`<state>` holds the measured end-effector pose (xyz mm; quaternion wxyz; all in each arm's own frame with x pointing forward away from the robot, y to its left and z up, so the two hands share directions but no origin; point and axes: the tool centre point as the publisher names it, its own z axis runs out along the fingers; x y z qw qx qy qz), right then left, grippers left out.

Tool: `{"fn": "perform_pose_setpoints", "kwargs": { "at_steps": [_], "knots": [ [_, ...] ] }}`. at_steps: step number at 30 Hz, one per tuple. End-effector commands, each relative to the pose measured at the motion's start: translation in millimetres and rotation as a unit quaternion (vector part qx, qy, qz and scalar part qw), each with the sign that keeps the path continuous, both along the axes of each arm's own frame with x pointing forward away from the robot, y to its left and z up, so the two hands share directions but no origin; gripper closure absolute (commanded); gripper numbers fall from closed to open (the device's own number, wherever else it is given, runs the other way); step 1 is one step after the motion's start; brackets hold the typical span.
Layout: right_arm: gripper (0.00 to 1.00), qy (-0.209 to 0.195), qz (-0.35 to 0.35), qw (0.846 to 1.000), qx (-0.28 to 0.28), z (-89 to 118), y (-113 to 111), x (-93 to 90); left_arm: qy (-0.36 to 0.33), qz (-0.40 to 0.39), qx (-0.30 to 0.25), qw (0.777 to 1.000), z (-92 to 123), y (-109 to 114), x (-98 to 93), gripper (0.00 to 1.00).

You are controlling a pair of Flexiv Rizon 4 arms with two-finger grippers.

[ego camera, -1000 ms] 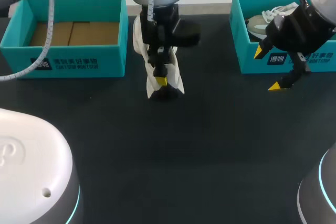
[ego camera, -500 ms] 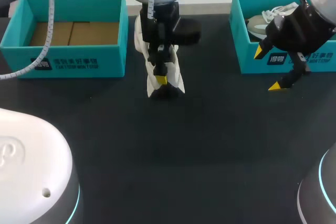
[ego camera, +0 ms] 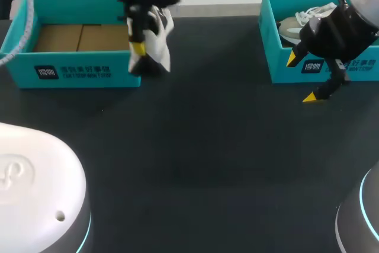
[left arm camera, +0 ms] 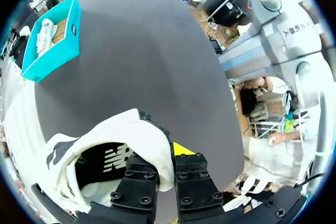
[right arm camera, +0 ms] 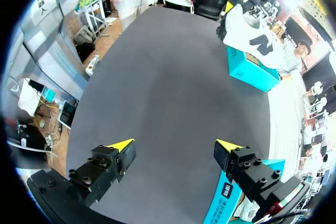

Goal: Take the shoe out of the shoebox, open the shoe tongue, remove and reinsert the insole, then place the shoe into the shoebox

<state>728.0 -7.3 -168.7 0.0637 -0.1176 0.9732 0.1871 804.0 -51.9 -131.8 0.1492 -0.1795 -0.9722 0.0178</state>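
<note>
- Left shoebox [ego camera: 89, 72]: teal and open-topped, showing only its bare cardboard floor. No shoe lies in it yet.
- White shoe [ego camera: 157, 45]: a second ago it already hung from the left gripper, between the two shoeboxes. It now hangs clear of the black table [ego camera: 207, 158], at the right-hand end of the left shoebox and overlapping that box's near corner.
- Left gripper [left arm camera: 167, 167]: clamped on the shoe's collar, with one finger inside the opening and the other outside. It has carried the shoe leftward.
- Meaning of the shift: the last step, returning the shoe to the box, appears to be under way. Lowering and release are still to come.
- Right gripper [ego camera: 302, 78]: fingers spread wide and holding nothing, it hangs just in front of the right shoebox [ego camera: 281, 69], where it was a second ago.
- Second shoe [ego camera: 293, 26]: pale, resting inside the right shoebox.
- Count: two shoeboxes, two shoes (one held, one boxed), and two grippers (one gripping, one empty).
</note>
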Motion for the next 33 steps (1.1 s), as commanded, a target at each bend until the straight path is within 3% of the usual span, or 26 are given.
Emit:
{"fn": "perform_pose_setpoints", "kwargs": {
  "at_steps": [1, 9, 18, 23, 33],
  "knots": [
    [0.0, 0.001, 0.0, 1.0, -0.001, -0.8, 0.8, 1.5, 0.029, -0.007, -0.015, 0.999, 9.6, 57.0, 42.3, 1.0],
    [0.0, 0.001, 0.0, 1.0, -0.001, -0.8, 0.8, 1.5, 0.064, -0.045, -0.018, 0.997, 8.6, 141.0, 91.8, 1.0],
    [0.0, 0.001, 0.0, 1.0, -0.001, -0.8, 0.8, 1.5, 0.059, -0.05, -0.001, 0.997, 5.7, 207.0, 107.4, 1.0],
    [0.0, 0.001, 0.0, 1.0, -0.001, -0.8, 0.8, 1.5, 0.046, -0.04, -0.017, 0.998, 9.4, 233.5, 115.5, 1.0],
    [0.0, 0.001, 0.0, 1.0, -0.001, -0.8, 0.8, 1.5, 0.046, -0.04, -0.017, 0.998, 9.4, 233.5, 115.5, 1.0]
  ]
}}
